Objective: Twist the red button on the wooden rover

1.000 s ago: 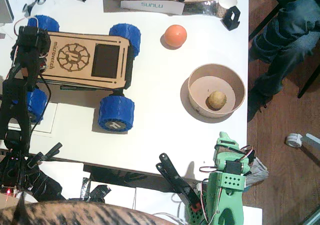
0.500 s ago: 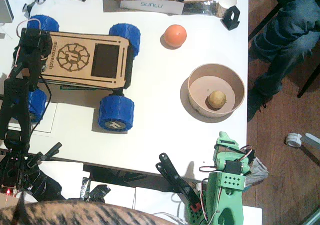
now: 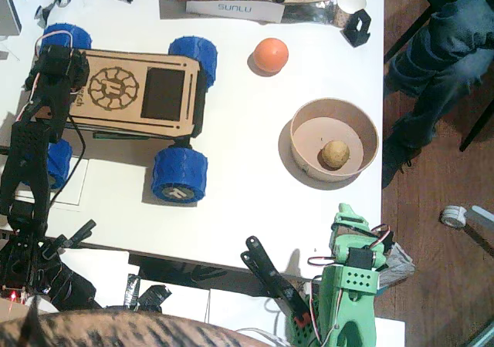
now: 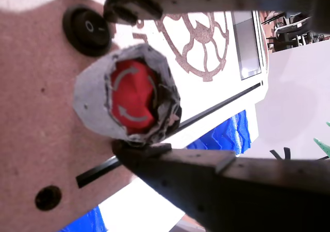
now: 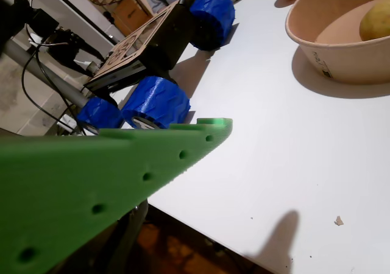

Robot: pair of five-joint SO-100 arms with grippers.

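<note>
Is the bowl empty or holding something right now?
Holding something: the bowl has one small yellowish round thing inside, off-centre toward its right wall. What it is, cannot tell.

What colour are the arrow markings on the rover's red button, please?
Grey, curved arrows on the red button, clearest in a wrist view.

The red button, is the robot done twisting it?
Not that I can tell. The reaching looks done: the left gripper sits around the red button on the wooden rover, one finger on each side. The twisting itself seems left. The right gripper rests away from it.
</note>
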